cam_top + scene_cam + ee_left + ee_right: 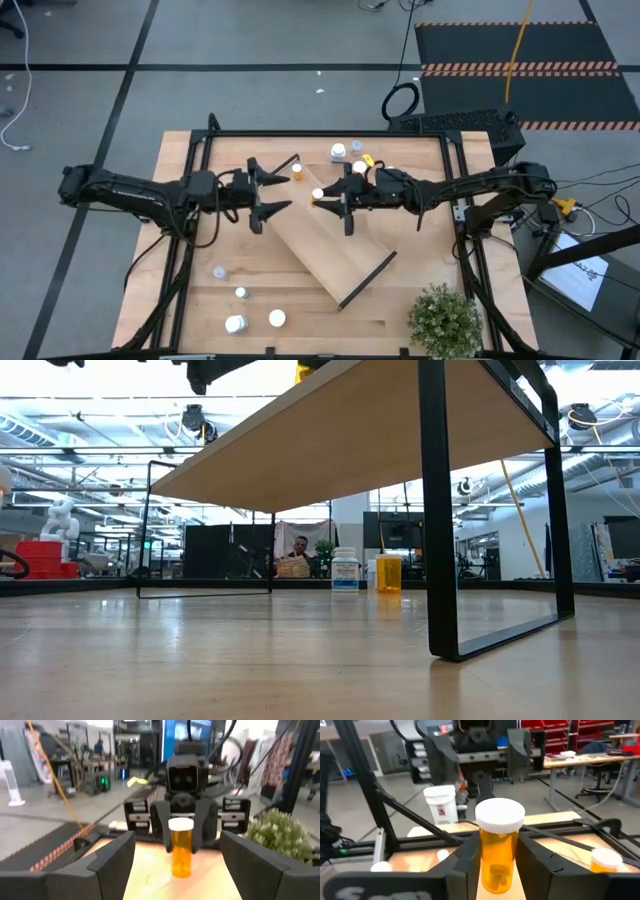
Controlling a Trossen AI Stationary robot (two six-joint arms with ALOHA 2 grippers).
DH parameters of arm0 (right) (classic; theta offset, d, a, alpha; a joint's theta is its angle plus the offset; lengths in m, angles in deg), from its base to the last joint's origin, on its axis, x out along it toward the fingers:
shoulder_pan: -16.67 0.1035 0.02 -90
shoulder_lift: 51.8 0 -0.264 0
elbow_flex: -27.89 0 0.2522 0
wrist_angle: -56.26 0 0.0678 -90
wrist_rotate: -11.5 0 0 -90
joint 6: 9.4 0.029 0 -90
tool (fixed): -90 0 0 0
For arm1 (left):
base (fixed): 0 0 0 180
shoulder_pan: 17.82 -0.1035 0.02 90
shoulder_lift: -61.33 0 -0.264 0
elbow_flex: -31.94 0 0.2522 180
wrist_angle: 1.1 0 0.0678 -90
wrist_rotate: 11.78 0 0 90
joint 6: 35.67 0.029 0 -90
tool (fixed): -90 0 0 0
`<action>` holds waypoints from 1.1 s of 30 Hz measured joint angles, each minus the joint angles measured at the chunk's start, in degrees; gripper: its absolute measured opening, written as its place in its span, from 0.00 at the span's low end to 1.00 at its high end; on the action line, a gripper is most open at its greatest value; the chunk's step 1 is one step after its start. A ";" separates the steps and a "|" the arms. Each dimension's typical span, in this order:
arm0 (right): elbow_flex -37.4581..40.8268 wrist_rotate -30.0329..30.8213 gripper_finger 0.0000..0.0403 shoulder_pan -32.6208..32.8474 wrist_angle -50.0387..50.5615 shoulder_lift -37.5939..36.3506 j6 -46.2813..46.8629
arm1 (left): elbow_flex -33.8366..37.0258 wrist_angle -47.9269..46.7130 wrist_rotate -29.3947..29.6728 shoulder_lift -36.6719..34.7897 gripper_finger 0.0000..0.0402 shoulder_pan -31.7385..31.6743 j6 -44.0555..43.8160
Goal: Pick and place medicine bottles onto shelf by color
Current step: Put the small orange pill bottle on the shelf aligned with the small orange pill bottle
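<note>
An orange bottle (497, 852) with a white cap stands upright, pinched between the two fingers of the right gripper (322, 200), above the upper end of the shelf (335, 250). In the left wrist view the same bottle (181, 847) faces the left arm, held by the right gripper (182, 827).

The left gripper (272, 193) is level with the right one and just across from it. Its fingers are spread wide and hold nothing. Both arms reach in horizontally from the table's sides and meet near the centre.

The shelf lies diagonally on the table (180, 290), with an open dark leg frame under each short edge. A small orange bottle (298, 172) stands by its upper end. Further bottles (347, 151) cluster at the table's far edge behind the right gripper. Four white-capped bottles (236, 323) stand apart on the near left area.

A potted plant (444, 318) occupies the near right corner. The shelf's middle and lower stretch is bare wood.
</note>
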 joint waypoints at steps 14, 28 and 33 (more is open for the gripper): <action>0.00 0.14 0.25 -0.65 4.09 0.17 -0.55 | -17.04 -14.18 2.82 15.78 0.78 0.13 6.05; 0.00 0.21 0.25 -0.65 7.51 0.17 -7.75 | -17.77 -16.07 1.41 17.99 0.67 -1.46 5.98; 0.00 0.31 0.25 -0.74 9.83 0.20 -9.14 | -17.68 -16.00 -0.90 19.95 0.64 -1.49 7.22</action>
